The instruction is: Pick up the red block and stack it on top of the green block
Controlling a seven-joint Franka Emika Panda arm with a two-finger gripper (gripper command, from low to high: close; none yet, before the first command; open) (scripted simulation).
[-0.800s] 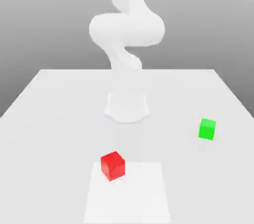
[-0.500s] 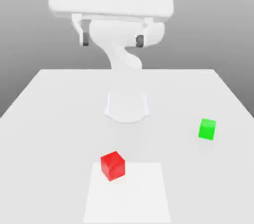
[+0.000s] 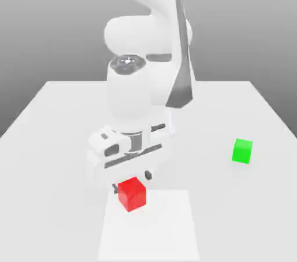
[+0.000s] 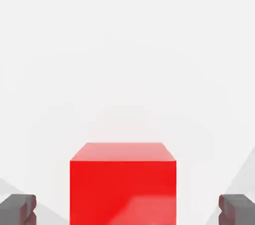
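The red block (image 3: 133,194) rests on the white table, at the far left corner of a paler square patch (image 3: 152,229). My gripper (image 3: 132,181) hangs just above and behind it, open, with one dark fingertip on each side. In the hand view the red block (image 4: 123,185) sits centred between the two fingertips (image 4: 18,209), with wide gaps on both sides and nothing touching it. The green block (image 3: 242,151) stands alone on the table toward the exterior view's right, far from the gripper.
The white table (image 3: 52,139) spreads widely around both cubes. The arm's bulky white links (image 3: 145,34) rise behind the hand, over the middle of the table.
The hand has come down from high above the table to just over the red block. Both cubes have stayed where they were.
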